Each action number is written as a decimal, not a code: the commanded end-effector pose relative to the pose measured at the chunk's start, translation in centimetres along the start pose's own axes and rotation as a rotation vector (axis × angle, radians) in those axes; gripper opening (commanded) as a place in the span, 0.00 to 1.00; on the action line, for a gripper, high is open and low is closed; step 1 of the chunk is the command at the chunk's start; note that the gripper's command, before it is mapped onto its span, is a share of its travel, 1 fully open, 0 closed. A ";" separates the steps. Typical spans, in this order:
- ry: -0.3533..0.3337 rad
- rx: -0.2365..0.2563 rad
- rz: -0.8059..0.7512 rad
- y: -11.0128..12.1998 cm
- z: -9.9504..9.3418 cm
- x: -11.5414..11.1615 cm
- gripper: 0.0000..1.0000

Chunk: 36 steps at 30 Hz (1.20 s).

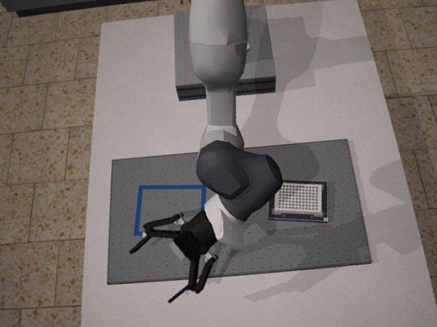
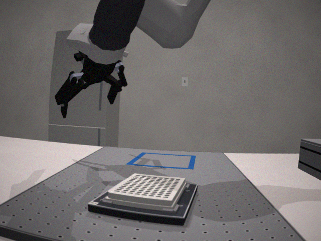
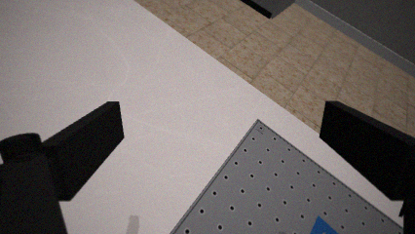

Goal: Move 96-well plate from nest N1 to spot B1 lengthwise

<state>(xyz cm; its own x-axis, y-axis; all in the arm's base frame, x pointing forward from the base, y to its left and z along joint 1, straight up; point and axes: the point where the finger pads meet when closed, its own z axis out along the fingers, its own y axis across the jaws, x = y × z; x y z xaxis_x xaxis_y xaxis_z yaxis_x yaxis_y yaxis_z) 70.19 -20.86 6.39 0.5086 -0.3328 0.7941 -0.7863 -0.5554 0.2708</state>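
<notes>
The white 96-well plate (image 1: 299, 199) sits in the dark plate nest (image 1: 299, 209) on the right part of the grey perforated board; it also shows in the front of the exterior view (image 2: 147, 190). The blue taped outline (image 1: 170, 206) marks the bench spot on the board's left part, and it is empty (image 2: 162, 160). My gripper (image 1: 155, 272) (image 2: 88, 103) is wide open and empty, high above the board's front left corner, well away from the plate. In the wrist view its two fingers frame the board's corner, and a bit of blue tape (image 3: 326, 226) shows.
The grey perforated board lies on a white table. The arm's grey base block (image 1: 220, 50) stands behind it. A dark box (image 2: 309, 158) sits at the right edge of the exterior view. A grey cabinet (image 2: 83, 90) stands behind the table.
</notes>
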 end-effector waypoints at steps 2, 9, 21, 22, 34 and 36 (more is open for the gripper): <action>0.000 0.000 0.000 0.0 0.0 0.0 1.00; 0.000 0.000 0.000 0.0 0.0 0.0 1.00; -0.014 0.002 -0.028 -0.1 -0.3 -0.4 1.00; -0.020 0.003 -0.040 -0.1 -0.5 -0.6 1.00; -0.127 0.032 -0.258 -1.0 -3.3 -3.9 1.00; -0.150 0.043 -0.307 -1.1 -3.9 -4.6 1.00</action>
<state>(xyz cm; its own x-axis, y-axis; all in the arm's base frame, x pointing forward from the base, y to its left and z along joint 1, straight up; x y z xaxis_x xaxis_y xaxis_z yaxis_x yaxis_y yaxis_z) 67.91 -16.48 4.91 0.6523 -0.3193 0.6874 -0.6879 -0.6302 0.3601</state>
